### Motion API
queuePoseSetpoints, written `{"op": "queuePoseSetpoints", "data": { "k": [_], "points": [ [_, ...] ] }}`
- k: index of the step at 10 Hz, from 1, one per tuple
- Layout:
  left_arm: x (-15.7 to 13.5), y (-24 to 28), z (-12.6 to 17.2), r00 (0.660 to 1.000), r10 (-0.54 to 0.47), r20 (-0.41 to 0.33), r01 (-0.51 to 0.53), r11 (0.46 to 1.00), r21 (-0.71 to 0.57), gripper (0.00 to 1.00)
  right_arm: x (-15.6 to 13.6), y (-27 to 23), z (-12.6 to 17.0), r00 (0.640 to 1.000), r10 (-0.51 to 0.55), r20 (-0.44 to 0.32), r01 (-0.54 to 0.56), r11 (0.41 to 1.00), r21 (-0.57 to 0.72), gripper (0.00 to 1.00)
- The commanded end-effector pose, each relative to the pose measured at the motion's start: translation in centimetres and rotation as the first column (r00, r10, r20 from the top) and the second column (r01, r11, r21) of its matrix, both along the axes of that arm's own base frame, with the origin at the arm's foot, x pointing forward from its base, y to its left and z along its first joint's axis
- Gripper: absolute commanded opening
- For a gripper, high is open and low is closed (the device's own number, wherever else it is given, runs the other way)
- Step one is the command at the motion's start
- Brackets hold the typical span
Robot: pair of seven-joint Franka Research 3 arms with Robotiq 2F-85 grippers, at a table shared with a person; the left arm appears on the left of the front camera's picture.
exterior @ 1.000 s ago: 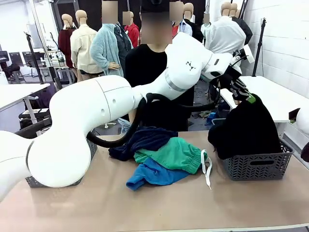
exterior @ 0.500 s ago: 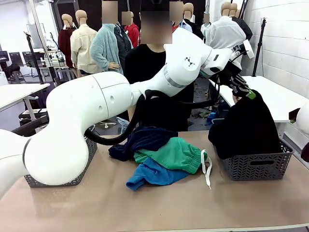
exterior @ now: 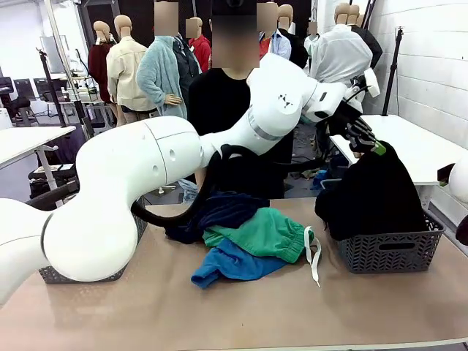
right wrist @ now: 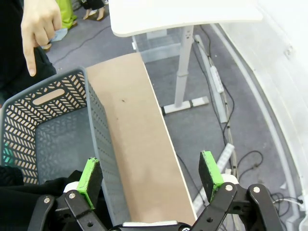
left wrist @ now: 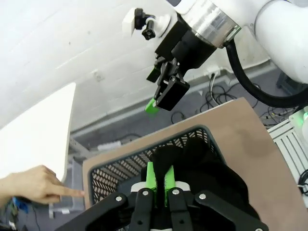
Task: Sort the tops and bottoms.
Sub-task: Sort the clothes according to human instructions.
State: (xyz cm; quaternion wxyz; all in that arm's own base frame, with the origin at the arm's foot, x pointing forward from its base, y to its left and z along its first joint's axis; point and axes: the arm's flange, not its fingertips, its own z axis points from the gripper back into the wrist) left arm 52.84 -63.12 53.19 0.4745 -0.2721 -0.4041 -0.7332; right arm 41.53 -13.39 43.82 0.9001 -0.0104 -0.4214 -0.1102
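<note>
- A tan table (exterior: 292, 307) carries a grey basket (exterior: 387, 252) at right.
- Left gripper (exterior: 373, 145), clamped on the black garment (exterior: 369, 194), hangs over it; release looks next.
- Right gripper (right wrist: 149, 173) gapes, empty.

1. A white-painted brick wall (exterior: 431, 66) runs along the right side.
2. A white-topped table (exterior: 428, 150) stands beside it, and another white table (exterior: 29, 139) stands at the far left.
3. The grey floor (right wrist: 202, 72) carries loose cables (left wrist: 216, 98) and a power strip (right wrist: 215, 78) near the wall.
4. The light is bright and even.
</note>
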Motion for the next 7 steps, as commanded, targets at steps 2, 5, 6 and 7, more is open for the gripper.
{"op": "queuePoseSetpoints", "data": {
  "k": [2, 5, 6, 7],
  "points": [
    [10.5, -11.4, -0.3, 0.988, -0.148, -0.041, 0.147, 0.989, -0.03, 0.0, 0.0, 0.1, 0.1, 1.0, 0.001, -0.011, -0.001, 1.0, -0.002, 1.0],
    [13.9, -16.8, -8.2, 0.953, -0.18, -0.242, 0.211, 0.971, 0.109, 0.0, 0.0, 0.1, 0.1, 1.0, 0.001, -0.011, -0.001, 1.0, -0.002, 1.0],
    [14.4, -17.3, -10.0, 0.95, -0.166, -0.265, 0.213, 0.964, 0.161, 0.0, 0.0, 0.1, 0.1, 1.0, 0.001, -0.011, -0.001, 1.0, -0.002, 1.0],
    [14.7, -17.2, -11.0, 0.952, -0.144, -0.271, 0.201, 0.96, 0.194, 0.0, 0.0, 0.1, 0.1, 1.0, 0.001, -0.011, -0.001, 1.0, -0.002, 1.0]
  ]
}}
